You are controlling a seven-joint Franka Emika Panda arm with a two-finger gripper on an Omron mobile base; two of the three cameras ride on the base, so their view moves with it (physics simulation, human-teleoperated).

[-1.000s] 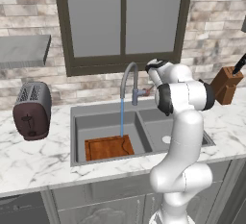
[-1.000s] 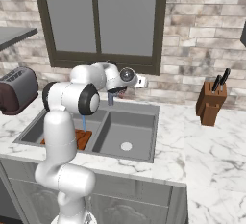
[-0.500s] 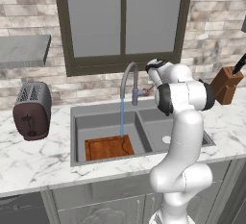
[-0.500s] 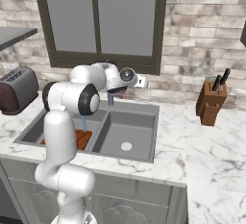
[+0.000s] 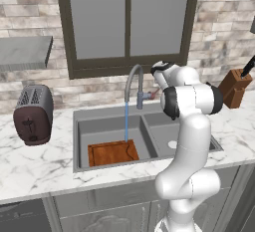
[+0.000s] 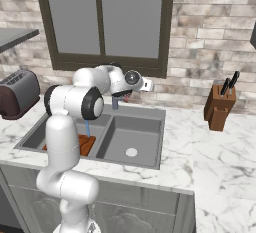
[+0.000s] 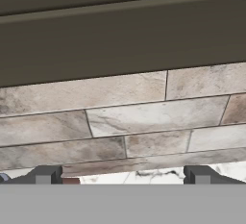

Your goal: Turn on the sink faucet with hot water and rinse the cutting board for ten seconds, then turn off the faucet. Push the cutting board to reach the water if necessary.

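Observation:
Water (image 5: 126,121) runs in a thin blue stream from the grey gooseneck sink faucet (image 5: 133,82) onto the reddish-brown cutting board (image 5: 113,153). The board lies flat in the left basin of the sink (image 5: 79,141). My gripper (image 7: 122,175) is open, fingers wide apart, pointing at the brick wall behind the tap. The lever's reddish tip (image 7: 70,181) shows just inside the left fingertip. In the right base view the gripper (image 6: 123,94) sits at the lever beside the faucet (image 6: 115,102), and the cutting board (image 6: 85,144) is partly hidden by my arm.
A dark toaster (image 5: 32,114) stands on the counter left of the sink. A brown knife block (image 6: 219,108) stands on the right counter. The right basin has a round drain (image 6: 131,152). The brick wall and window sill are close behind the faucet.

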